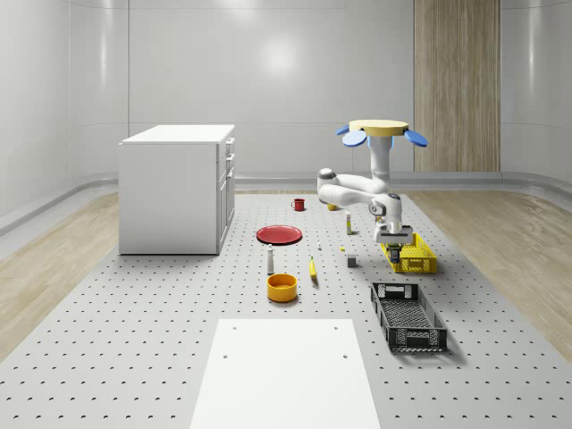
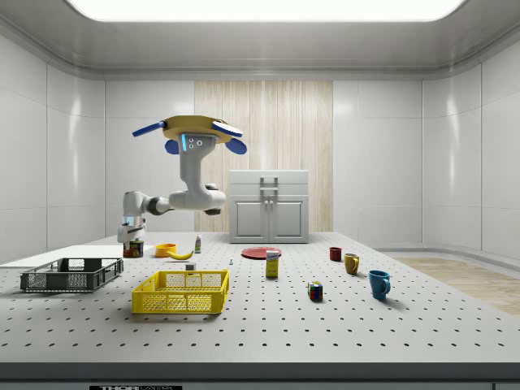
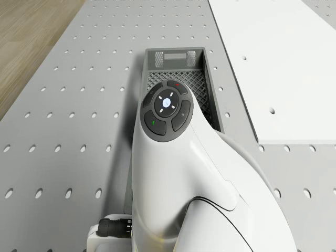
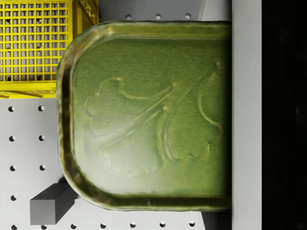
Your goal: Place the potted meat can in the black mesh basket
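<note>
Grey perforated table (image 1: 134, 340), pale panelled room; drone (image 1: 382, 132) hovers above table; gripper (image 1: 392, 234) grasps potted meat can (image 4: 148, 115) beside yellow basket (image 1: 410, 254)

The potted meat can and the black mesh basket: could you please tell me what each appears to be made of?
Potted meat can: likely metal, given its embossed lid, rolled rim and dull greenish-gold sheen. Black mesh basket: probably matte moulded plastic, with lattice walls and floor; coated wire can't be excluded.
</note>
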